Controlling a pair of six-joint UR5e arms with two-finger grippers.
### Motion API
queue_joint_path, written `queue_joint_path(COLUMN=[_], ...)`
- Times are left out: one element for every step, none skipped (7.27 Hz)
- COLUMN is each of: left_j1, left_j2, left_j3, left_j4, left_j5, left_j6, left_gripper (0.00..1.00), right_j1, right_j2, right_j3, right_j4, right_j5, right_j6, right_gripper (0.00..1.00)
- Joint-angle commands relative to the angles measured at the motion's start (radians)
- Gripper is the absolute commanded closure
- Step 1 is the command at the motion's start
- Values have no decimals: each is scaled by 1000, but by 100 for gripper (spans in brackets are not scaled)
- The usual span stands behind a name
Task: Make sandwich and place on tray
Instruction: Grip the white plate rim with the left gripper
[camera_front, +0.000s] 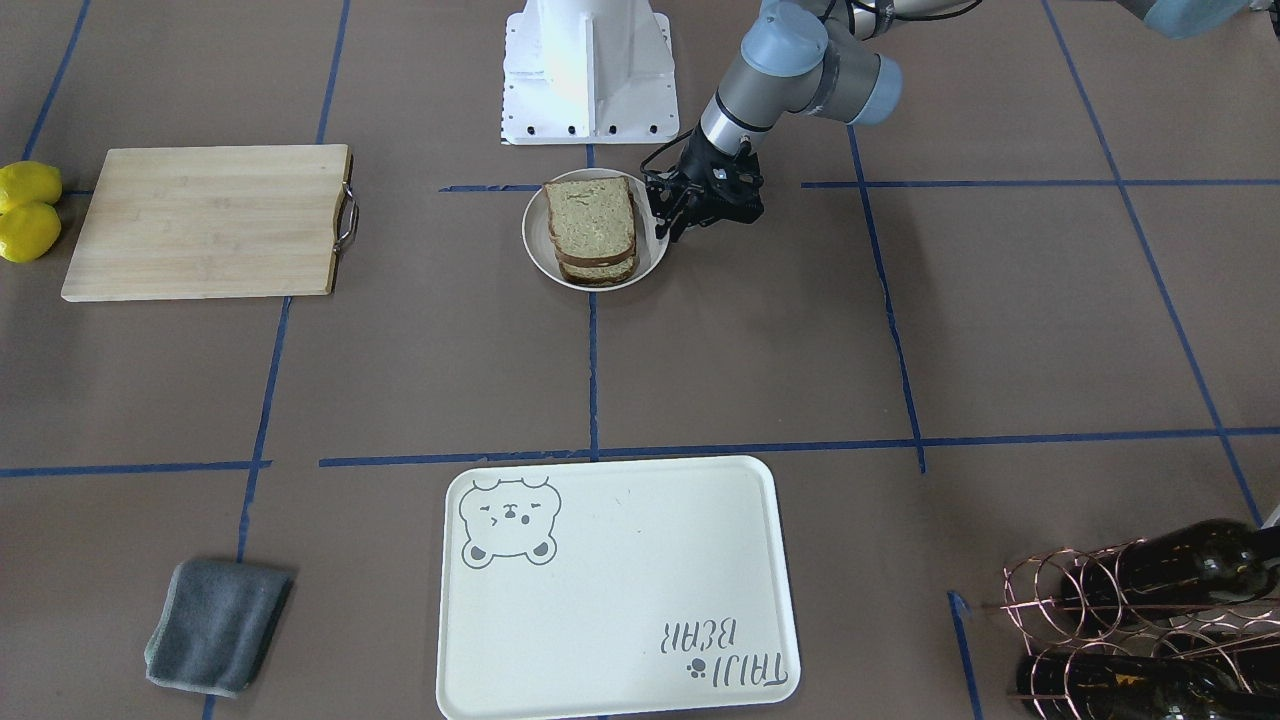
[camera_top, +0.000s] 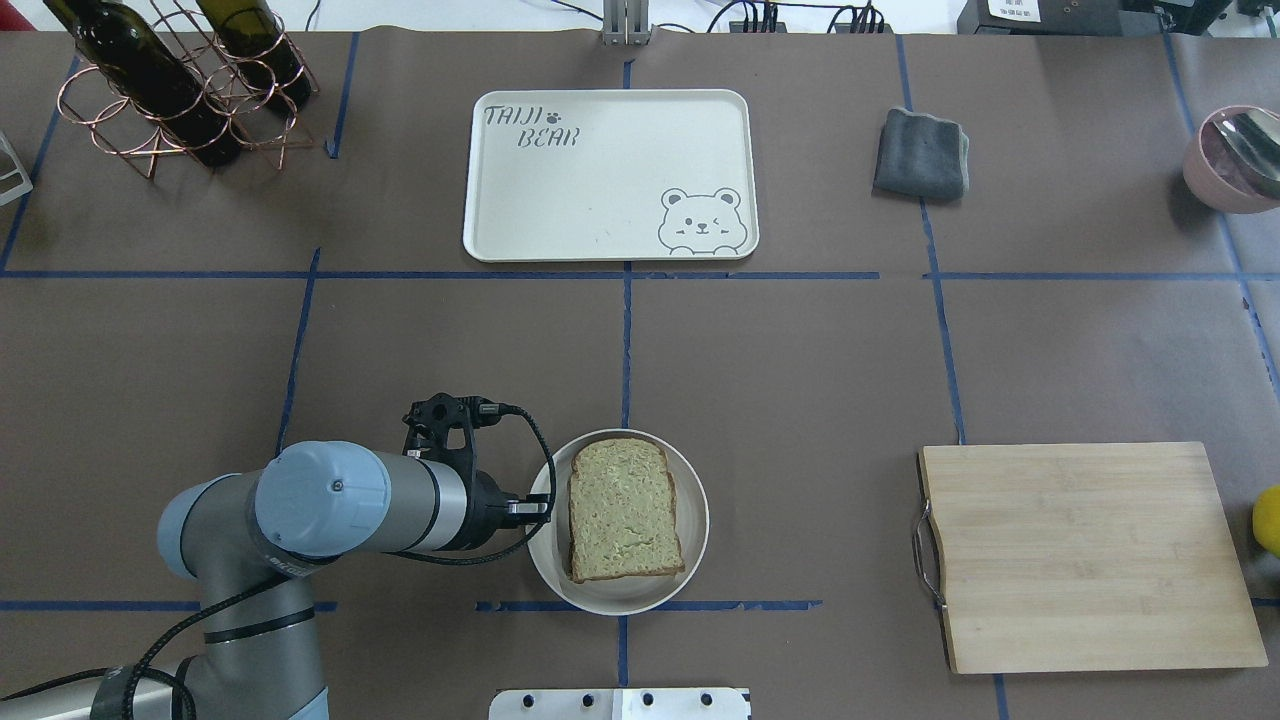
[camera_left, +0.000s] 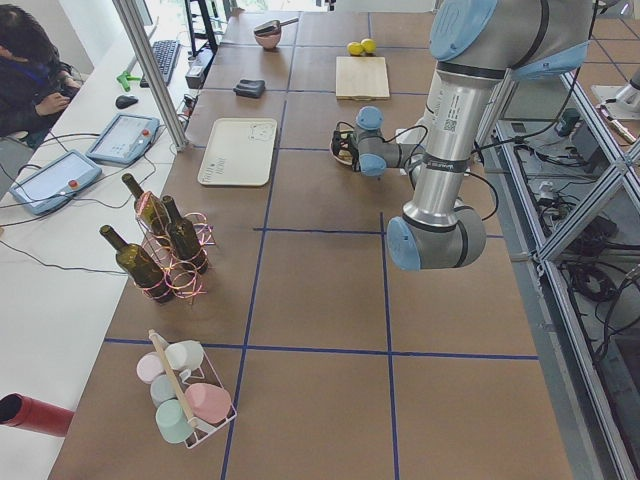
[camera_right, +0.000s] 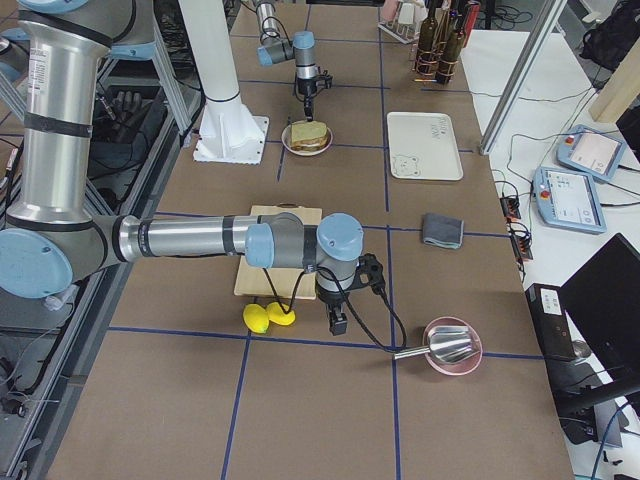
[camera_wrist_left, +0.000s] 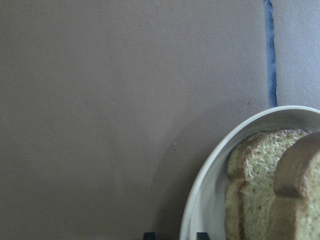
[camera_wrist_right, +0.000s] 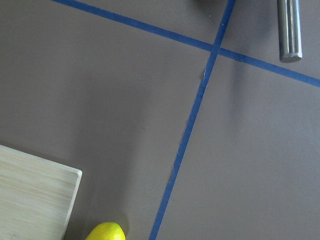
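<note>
White bowl (camera_top: 618, 597) rim between left jaws — tray (camera_top: 600, 180) well apart across brown table (camera_top: 800, 360).

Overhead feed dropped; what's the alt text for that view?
The left end effector hangs at the left rim of a white bowl holding stacked bread slices. The bear tray lies beyond, nothing on it; a wooden cutting board sits at right.

Sandwich (camera_top: 625, 510) of pale tan slices with dark brown crusts, stacked flat in a round white bowl (camera_top: 640, 598) close to the robot's base, filling seemingly hidden between slices, cream-white rectangular tray (camera_top: 600, 180) with grey bear face and "TAIJI BEAR" lettering, lying flat, well apart across the table
</note>
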Motion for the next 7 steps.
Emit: queue_joint_path(left_j1=[-2, -5, -8, -46, -107, -168, -246], left_j2=[2, 2, 2, 1, -1, -20, -48], left_j3=[-13, -22, -45, -53, -53, -39, -18], left_j4=[0, 0, -2, -3, -6, 0, -2], left_j5=[-7, -11, -15, -30, -80, -135, -195], left_j6=[1, 5, 6, 5, 3, 9, 15], left_gripper=[100, 100, 100, 100, 100, 100, 100], right_j1=[0, 0, 0, 0, 0, 0, 0], right_j2=[2, 2, 2, 0, 0, 0, 2], right_j3=[0, -1, -1, -1, -1, -3, -3], right_j4=[0, 0, 0, 0, 0, 0, 0], right_j5=[0, 0, 0, -2, -2, -2, -3], right_j6=[0, 0, 0, -2, -2, 0, 0], right_gripper=[0, 0, 0, 0, 0, 0, 0])
